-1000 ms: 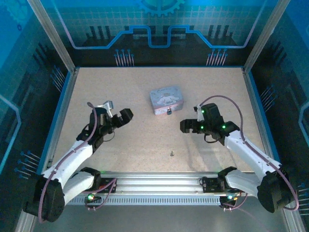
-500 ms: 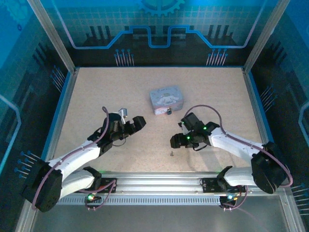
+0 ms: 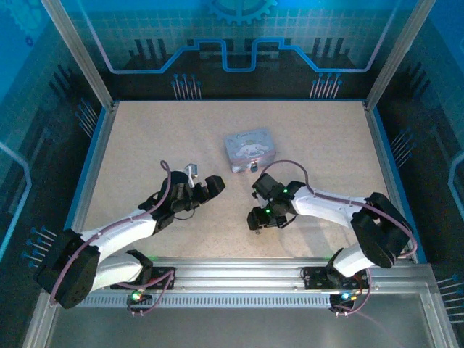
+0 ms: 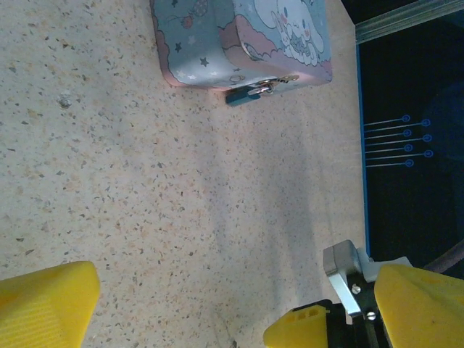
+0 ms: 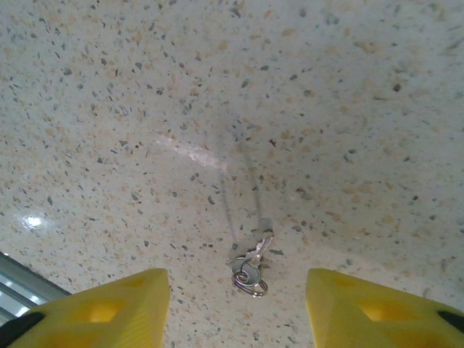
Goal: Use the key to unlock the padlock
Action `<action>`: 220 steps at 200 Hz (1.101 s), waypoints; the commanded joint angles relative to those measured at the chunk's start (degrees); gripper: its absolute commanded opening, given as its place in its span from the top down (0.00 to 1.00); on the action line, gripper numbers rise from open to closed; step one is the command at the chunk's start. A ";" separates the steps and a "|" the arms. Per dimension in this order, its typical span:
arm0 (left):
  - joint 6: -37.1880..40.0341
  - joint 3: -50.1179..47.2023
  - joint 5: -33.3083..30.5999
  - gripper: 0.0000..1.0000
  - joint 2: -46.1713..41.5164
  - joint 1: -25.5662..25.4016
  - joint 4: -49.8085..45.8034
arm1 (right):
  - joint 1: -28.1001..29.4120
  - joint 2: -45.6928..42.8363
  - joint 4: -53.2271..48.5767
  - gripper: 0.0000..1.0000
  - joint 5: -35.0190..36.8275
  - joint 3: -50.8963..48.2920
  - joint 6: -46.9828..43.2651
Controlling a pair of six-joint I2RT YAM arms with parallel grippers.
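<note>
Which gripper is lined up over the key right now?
The right gripper: the key lies on the table between its open fingers, ungrasped. The left gripper, also open, faces the padlock on the tin box instead.

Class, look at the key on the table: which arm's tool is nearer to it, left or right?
Right. The right tool hangs over the key, with its open fingers on either side. The left tool, also open, sits well off to the key's left.
</note>
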 commanded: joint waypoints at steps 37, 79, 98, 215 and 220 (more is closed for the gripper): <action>0.07 -1.33 -2.57 0.01 -1.36 -0.45 -0.54 | 2.32 3.82 -3.59 0.54 1.05 1.87 -0.61; 1.21 -0.94 -3.54 0.01 -2.59 -0.45 -2.82 | 3.12 4.86 -3.59 0.60 0.81 1.93 -0.43; 1.05 -1.09 -3.72 0.01 -2.91 -0.50 -2.85 | 3.39 5.26 -3.59 0.64 0.77 1.91 -0.35; 1.27 -1.22 -4.34 0.01 -4.47 -0.44 -3.99 | 3.83 5.97 -3.77 0.78 1.53 1.93 0.35; 1.35 -1.26 -4.42 0.01 -4.52 -0.50 -4.10 | 3.92 5.96 -3.81 0.79 1.59 1.94 0.36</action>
